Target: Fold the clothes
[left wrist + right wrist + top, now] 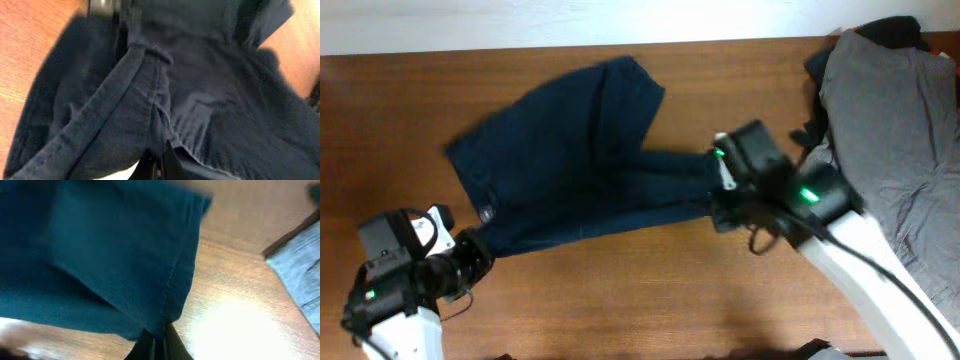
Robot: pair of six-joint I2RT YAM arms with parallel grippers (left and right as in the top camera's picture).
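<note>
Two pinch points on trousers I judge limp and weighty: left gripper clamps waistband, right gripper clamps hem.

The left arm reaches in from the near left corner, wrist raised; the left gripper is pinched tight on the dark trousers; the right arm stretches in from the near right, wrist angled toward the table's middle; the right gripper is likewise clamped on a trouser hem.
</note>
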